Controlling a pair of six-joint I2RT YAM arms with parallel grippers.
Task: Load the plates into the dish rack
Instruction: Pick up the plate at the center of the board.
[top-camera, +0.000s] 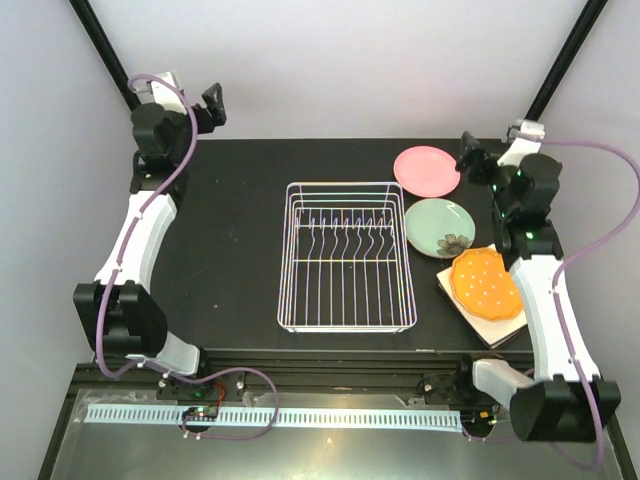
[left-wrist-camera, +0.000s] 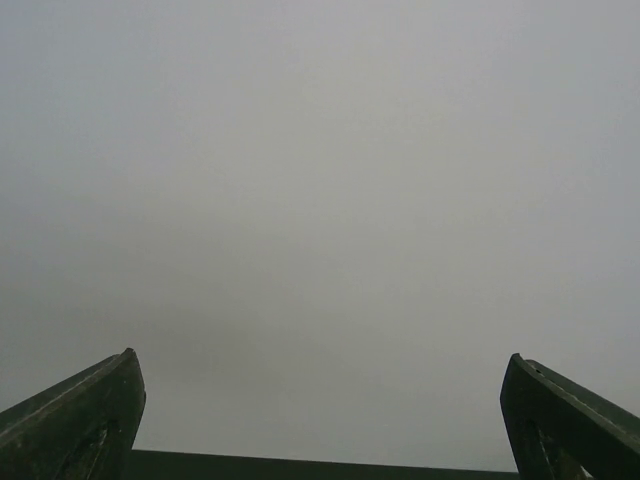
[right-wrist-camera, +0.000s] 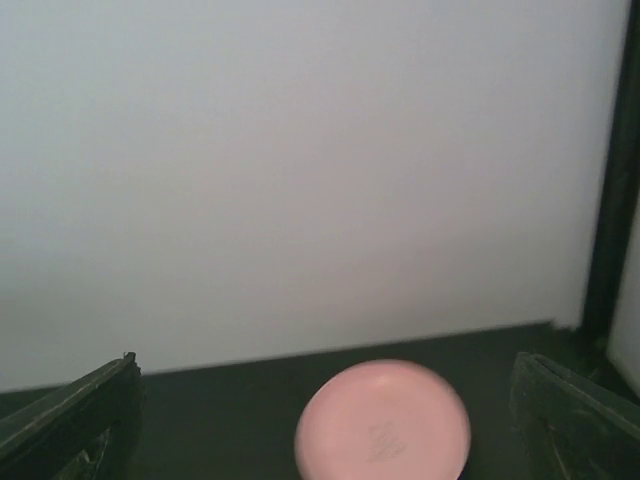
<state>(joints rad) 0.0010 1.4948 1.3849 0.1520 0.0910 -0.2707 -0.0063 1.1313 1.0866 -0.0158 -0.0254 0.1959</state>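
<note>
A pale lavender wall (top-camera: 330, 60) backs a black table (top-camera: 235, 230); 2 black struts (top-camera: 100, 45) slant at the far corners.

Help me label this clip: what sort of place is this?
Probably a robotics lab test bench, not a kitchen: a black table against a plain pale wall, a black frame strut, and a white wire dish rack near a round pink ceramic plate.

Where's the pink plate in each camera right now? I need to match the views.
Top external: pink plate upper right, just beyond the green plate.
Left wrist: not in it.
Right wrist: pink plate at bottom centre.
Shared landmark: far edge of the black table against the pale wall.
</note>
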